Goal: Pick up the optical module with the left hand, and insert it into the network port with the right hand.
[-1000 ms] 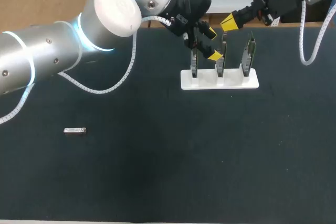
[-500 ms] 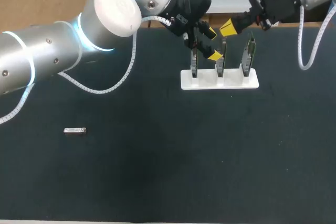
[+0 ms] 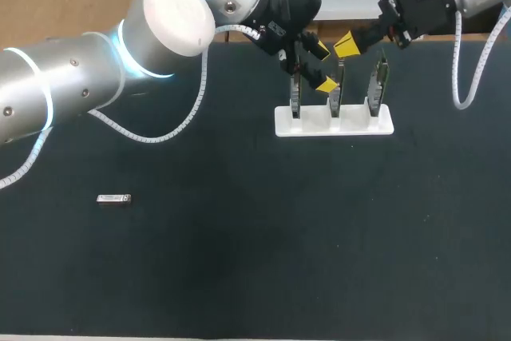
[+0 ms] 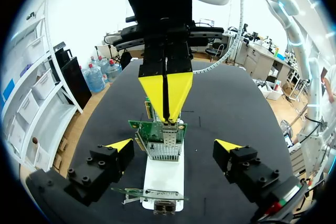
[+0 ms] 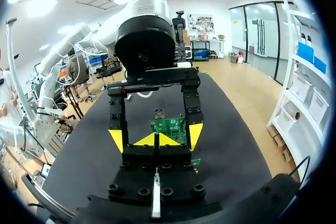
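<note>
The optical module, a small silver bar, lies alone on the dark mat at the left, far from both grippers. A white stand holds three upright circuit boards with network ports. My left gripper hovers open over the stand. In the left wrist view its fingers straddle the middle board without touching it. My right gripper is shut, with nothing visible in it, just above and beyond that board. Its joined yellow tips point down at the port cage. In the right wrist view, my right gripper faces the green board.
The black mat covers the table, with wide bare room between the module and the stand. My left arm's cable loop hangs low over the mat at the left of the stand.
My right gripper has edged slightly left and down toward the middle board. The left arm, the stand and the module have not moved.
</note>
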You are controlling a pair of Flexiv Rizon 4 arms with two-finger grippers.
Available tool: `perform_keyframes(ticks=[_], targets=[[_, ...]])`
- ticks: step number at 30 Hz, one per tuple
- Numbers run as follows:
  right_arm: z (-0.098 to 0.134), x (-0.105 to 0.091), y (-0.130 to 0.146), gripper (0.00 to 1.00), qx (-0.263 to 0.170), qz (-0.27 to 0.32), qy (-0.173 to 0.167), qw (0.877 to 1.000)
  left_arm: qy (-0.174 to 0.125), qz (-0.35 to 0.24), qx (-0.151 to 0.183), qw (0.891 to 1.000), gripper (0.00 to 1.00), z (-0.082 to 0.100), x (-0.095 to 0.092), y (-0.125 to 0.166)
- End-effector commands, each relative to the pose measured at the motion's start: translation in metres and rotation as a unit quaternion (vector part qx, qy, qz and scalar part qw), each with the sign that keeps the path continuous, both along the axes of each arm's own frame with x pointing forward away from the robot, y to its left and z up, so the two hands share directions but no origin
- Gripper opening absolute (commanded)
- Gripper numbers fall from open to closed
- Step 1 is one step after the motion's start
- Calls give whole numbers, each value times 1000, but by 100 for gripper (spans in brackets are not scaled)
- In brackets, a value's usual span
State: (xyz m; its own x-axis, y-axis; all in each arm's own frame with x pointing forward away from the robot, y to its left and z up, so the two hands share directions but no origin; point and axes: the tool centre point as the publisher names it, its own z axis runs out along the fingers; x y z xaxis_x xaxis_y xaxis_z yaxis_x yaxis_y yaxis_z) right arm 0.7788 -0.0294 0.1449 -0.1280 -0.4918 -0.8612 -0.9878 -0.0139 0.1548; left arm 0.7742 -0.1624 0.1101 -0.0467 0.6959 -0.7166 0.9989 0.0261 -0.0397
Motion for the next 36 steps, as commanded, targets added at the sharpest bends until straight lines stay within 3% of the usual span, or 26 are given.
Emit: perform_keyframes(ticks=[1, 13, 27, 36], targets=[[-8, 1, -1, 0, 1, 0, 2, 1000, 1, 0, 3, 1000, 100, 1, 1, -1], [-12, 0, -2, 0, 5, -2, 11, 1000, 1, 0, 3, 1000, 100, 1, 1, -1], [30, -2, -3, 0, 43, 2, -24, 999, 1, 0, 3, 1000, 100, 1, 1, -1], [38, -8, -28, 0, 50, 15, -22, 998, 1, 0, 3, 1000, 100, 1, 1, -1]])
